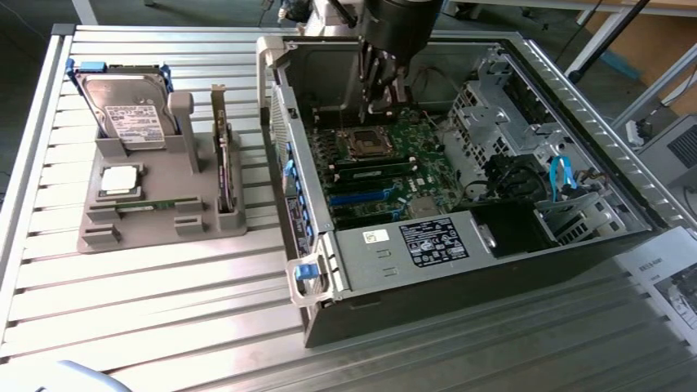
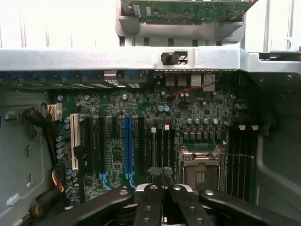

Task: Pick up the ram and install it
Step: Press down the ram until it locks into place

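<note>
- Ribbed metal table [image 1: 163, 286]; open PC case [image 1: 458, 269] lies on it, grey holder [image 1: 142, 224] at the exterior view's left.
- Gripper [image 1: 381, 102] inside the case above the motherboard [image 1: 381, 175]; fingers [image 2: 154, 172] pressed together, nothing visibly between them.
- Ram [image 1: 147, 205]: thin green stick lying flat in the holder, partly hidden in its slot.
- Arm cut off at the frame top.
</note>
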`<state>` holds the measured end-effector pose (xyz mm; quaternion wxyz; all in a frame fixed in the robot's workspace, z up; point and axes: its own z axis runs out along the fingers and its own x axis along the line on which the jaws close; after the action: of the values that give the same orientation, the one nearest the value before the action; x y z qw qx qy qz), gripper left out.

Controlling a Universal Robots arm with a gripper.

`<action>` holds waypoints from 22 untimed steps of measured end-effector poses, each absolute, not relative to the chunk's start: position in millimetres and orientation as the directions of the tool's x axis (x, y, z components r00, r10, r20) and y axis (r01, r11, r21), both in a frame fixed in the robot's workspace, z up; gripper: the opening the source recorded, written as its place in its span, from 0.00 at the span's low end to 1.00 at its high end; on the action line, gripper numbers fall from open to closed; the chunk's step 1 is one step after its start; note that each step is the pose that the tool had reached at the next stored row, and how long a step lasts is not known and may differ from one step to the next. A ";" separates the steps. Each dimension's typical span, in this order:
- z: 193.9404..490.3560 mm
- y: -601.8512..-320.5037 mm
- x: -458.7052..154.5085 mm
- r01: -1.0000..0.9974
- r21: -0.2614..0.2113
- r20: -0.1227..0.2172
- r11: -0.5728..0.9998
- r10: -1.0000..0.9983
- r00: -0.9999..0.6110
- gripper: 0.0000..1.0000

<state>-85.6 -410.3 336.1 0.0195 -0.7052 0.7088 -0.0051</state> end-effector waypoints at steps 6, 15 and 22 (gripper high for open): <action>336.1 -410.3 -75.3 -0.999 -0.035 -0.020 0.005 -1.000 -0.005 0.10; 336.1 -410.3 -59.0 -0.999 -0.035 -0.020 0.005 -1.000 -0.005 0.10; 336.1 -410.3 -45.1 -0.999 -0.035 -0.020 0.005 -1.000 -0.005 0.10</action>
<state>-45.1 -410.3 336.1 0.0195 -0.7052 0.7087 -0.0051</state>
